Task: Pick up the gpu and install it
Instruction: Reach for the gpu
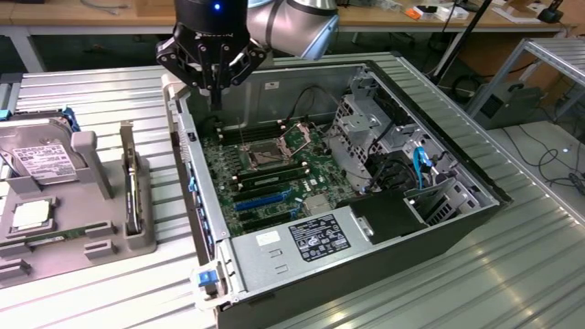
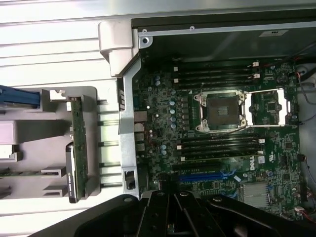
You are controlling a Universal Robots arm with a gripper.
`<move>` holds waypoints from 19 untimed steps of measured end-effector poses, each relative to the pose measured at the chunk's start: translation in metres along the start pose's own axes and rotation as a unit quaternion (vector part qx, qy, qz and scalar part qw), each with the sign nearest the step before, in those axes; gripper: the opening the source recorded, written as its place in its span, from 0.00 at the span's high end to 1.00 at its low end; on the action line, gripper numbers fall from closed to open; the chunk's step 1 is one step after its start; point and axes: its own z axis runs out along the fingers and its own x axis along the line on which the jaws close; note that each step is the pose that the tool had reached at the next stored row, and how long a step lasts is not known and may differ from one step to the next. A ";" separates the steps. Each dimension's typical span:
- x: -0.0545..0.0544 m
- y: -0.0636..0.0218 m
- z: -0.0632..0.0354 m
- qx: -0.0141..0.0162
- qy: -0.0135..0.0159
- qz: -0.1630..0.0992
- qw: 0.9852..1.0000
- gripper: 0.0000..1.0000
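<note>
Standing on edge in the grey holder (image 1: 151, 243) beside the computer case (image 1: 475, 178), the gpu (image 1: 133, 181) is seen as a thin card, greenish circuit face showing; the gripper (image 1: 216, 94) is closed, empty, above the case

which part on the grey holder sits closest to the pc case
The gpu: the thin card standing on edge along the holder's side next to the open case. The hard drive with the white label lies farther toward the exterior view's left.
</note>
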 end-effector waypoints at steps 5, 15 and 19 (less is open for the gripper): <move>0.005 -0.0004 -0.0002 0.000 0.000 0.000 1.000 0.89; 0.011 -0.0008 -0.0003 0.000 0.000 0.000 1.000 0.89; 0.015 -0.0011 -0.0004 0.000 0.000 0.000 1.000 0.89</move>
